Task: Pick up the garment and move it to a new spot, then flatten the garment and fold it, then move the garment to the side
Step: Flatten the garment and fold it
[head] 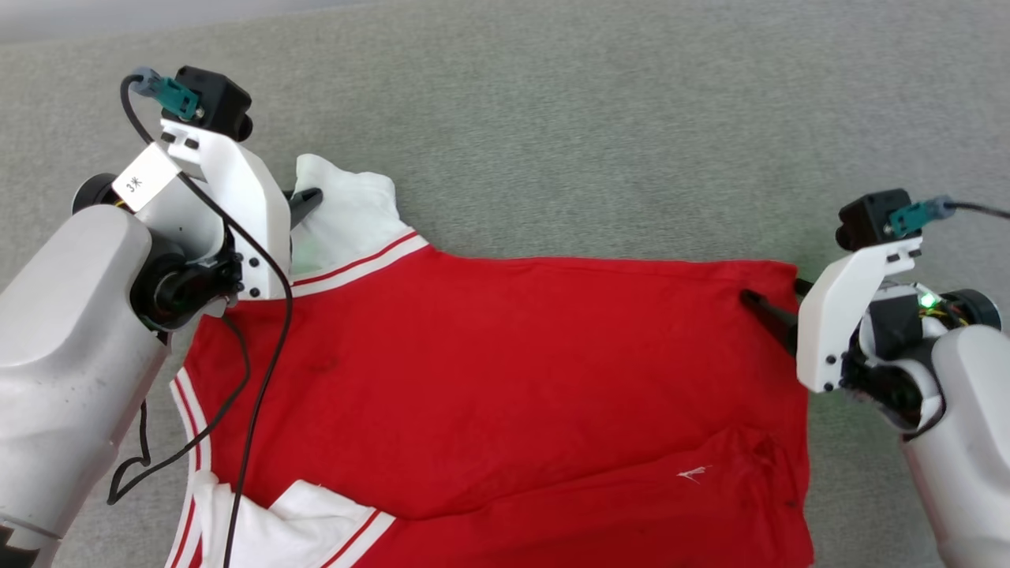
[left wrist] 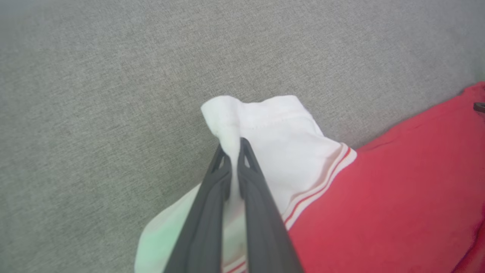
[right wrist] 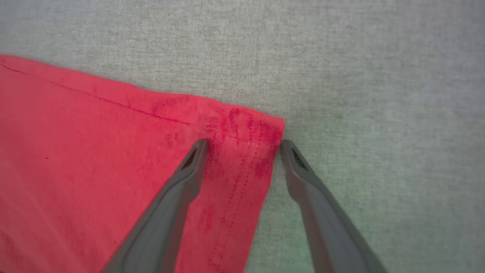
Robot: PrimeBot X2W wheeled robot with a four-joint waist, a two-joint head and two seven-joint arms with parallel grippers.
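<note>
The garment [head: 505, 371], a red shirt with white sleeves and red-and-white striped trim, lies spread across the grey surface. My left gripper [head: 312, 199] is shut on the far white sleeve [left wrist: 280, 136]; a fold of the cloth stands pinched between its dark fingers [left wrist: 250, 189]. At the right, my right gripper [head: 777, 304] stands open over the garment's far hem corner [right wrist: 246, 148]. One finger [right wrist: 189, 170] rests on the red fabric, the other finger [right wrist: 299, 170] is on the grey surface just past the edge, so the corner lies between them.
A grey fabric surface [head: 592, 134] stretches all around the shirt, with free room at the back. A second white sleeve [head: 300, 528] lies folded at the near left. A black cable [head: 260, 379] from my left arm hangs over the shirt.
</note>
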